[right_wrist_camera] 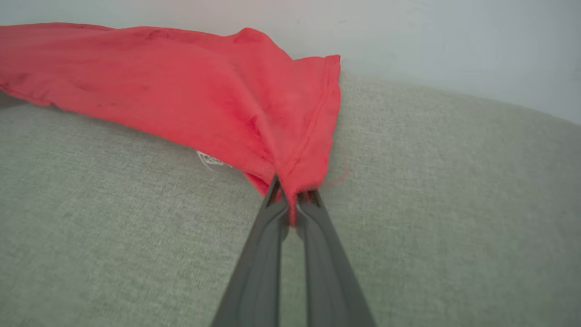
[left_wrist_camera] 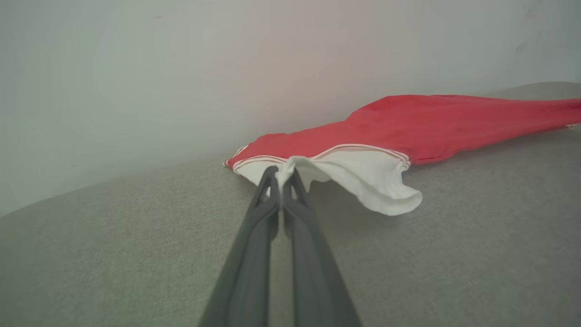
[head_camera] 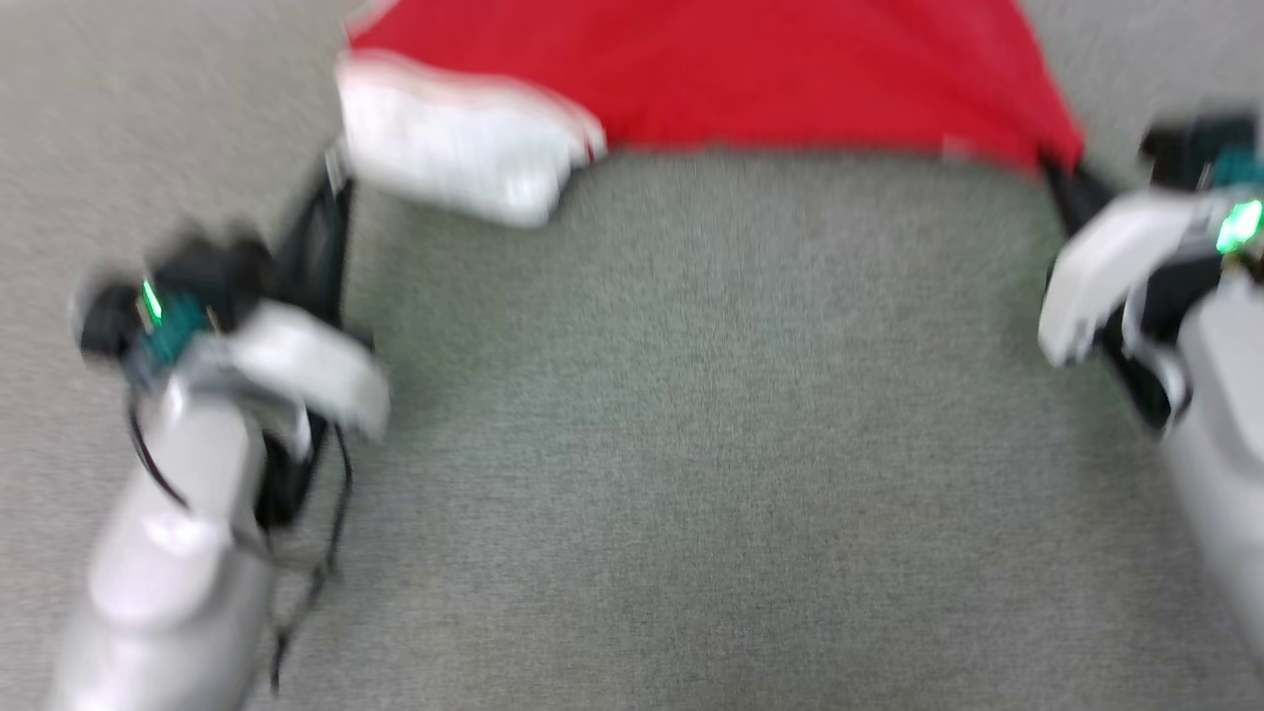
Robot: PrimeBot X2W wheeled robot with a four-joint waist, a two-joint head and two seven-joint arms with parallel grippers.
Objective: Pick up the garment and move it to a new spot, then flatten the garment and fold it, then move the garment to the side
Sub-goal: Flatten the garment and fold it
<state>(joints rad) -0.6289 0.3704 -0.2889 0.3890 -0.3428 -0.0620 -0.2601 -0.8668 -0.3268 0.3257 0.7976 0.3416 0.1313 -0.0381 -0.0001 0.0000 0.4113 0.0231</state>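
The garment [head_camera: 731,79], a red T-shirt with a white sleeve [head_camera: 454,148], lies stretched across the top of the blurred head view on the grey surface. My left gripper [head_camera: 331,183] is shut on the white sleeve; in the left wrist view its tips [left_wrist_camera: 282,175] pinch the sleeve's edge [left_wrist_camera: 363,177]. My right gripper [head_camera: 1055,170] is shut on the red hem corner at the right; in the right wrist view the red cloth [right_wrist_camera: 204,100] bunches between its tips [right_wrist_camera: 292,195]. The garment [left_wrist_camera: 431,122] hangs a little between the two grips.
A grey woven surface [head_camera: 691,444] spreads below the garment. A pale wall [left_wrist_camera: 181,68] rises just behind it in both wrist views. My pale forearms stand at the lower left [head_camera: 168,553] and right [head_camera: 1224,444] of the head view.
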